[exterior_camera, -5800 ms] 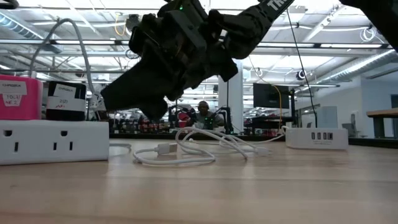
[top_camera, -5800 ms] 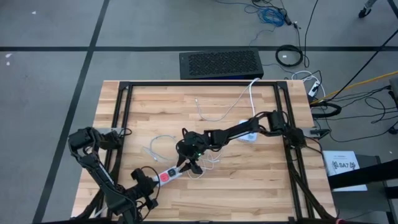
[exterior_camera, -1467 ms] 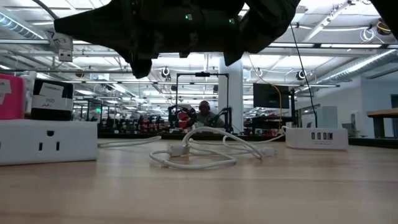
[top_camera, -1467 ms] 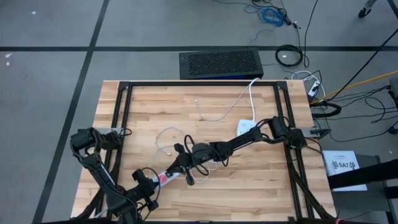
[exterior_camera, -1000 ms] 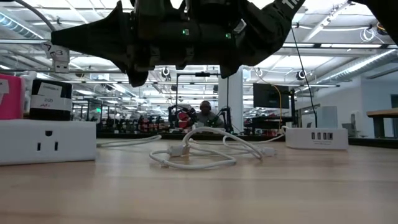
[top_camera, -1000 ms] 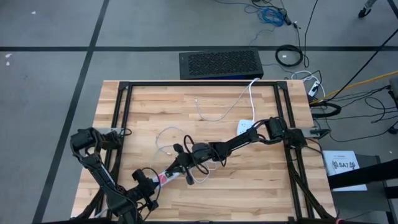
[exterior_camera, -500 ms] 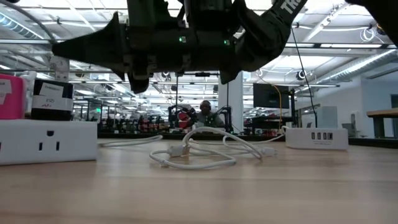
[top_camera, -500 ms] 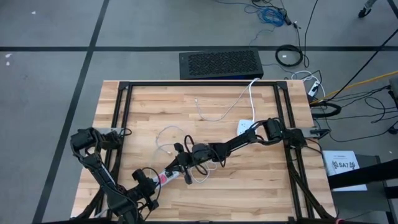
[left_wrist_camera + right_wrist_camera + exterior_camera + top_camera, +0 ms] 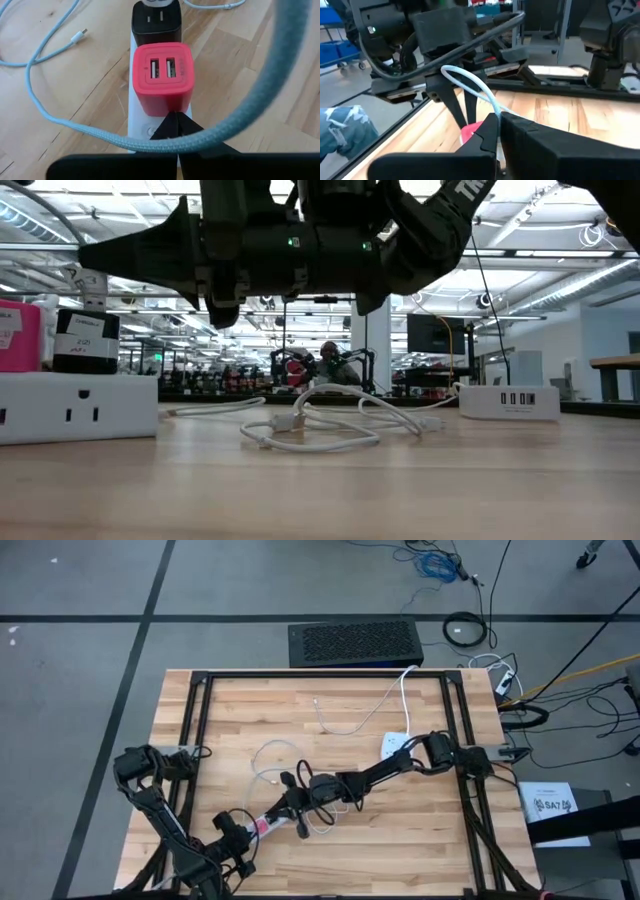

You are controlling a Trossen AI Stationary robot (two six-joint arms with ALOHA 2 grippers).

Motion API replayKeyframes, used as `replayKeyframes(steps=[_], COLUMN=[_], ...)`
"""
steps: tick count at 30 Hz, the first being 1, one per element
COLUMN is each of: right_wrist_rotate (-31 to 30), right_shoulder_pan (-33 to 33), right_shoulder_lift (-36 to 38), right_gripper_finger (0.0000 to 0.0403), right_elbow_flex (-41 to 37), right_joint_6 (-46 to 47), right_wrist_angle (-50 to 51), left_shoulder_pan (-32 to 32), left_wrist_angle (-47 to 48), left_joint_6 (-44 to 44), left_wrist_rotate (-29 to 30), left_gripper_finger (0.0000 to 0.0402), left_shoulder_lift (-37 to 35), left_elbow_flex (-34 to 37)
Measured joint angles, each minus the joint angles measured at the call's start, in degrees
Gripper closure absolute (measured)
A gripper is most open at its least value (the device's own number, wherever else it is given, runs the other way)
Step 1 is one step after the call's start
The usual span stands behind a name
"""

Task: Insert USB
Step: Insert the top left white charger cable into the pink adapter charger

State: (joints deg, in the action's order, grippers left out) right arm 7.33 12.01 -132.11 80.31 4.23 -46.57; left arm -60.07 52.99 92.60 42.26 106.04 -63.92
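Wooden counter [image 9: 420,830] carries a white power strip [image 9: 268,824] near its front edge, left of middle, with a red USB charger [image 9: 161,77] and a black adapter [image 9: 155,21] plugged in. Right gripper [image 9: 300,815] hangs just above the strip, fingers [image 9: 485,135] clenched on a pale blue cable [image 9: 470,87]. Left gripper [image 9: 242,836], fingers [image 9: 172,127] closed together, meets the strip's near end.

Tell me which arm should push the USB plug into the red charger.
Probably the right. The right gripper already pinches the light blue cable just above the red charger. The left gripper is shut at the charger's end, apparently steadying the power strip.
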Motion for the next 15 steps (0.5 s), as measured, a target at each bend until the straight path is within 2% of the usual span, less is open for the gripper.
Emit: replayKeyframes(steps=[15], right_wrist_rotate=[1.82], right_shoulder_pan=[-0.40], right_shoulder_lift=[-3.63], right_gripper_finger=[0.0403], right_elbow_flex=[3.17], right_joint_6=[1.12], right_wrist_angle=[-1.76], left_shoulder_pan=[0.02], left_wrist_angle=[-0.20], left_joint_6=[-0.02], left_wrist_rotate=[-0.28], left_gripper_finger=[0.0400], left_shoulder_lift=[0.00], left_elbow_flex=[0.00])
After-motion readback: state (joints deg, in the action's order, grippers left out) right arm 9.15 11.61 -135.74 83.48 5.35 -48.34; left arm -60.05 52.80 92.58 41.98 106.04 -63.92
